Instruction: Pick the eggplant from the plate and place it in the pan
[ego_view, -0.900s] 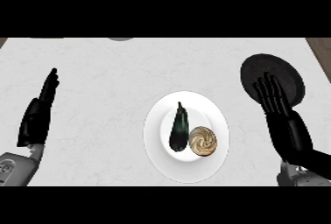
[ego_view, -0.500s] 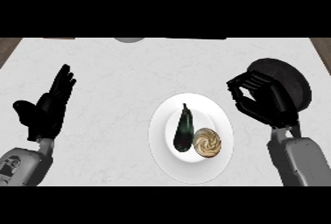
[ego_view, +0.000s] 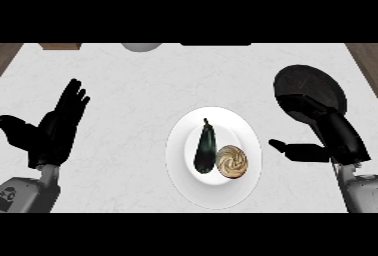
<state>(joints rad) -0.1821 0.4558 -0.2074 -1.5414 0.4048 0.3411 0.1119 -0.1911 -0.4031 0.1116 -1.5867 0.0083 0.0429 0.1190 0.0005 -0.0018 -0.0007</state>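
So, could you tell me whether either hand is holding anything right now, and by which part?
Nothing is held. The eggplant lies on the plate; the left hand and right hand are open.

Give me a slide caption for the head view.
Eggplant on the white plate beside a swirled bun; right hand between plate and black pan.

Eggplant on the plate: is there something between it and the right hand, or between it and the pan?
Partly. A round pastry lies beside the eggplant on the plate, toward the right hand. That hand itself overlaps the pan. Otherwise only bare counter lies between.
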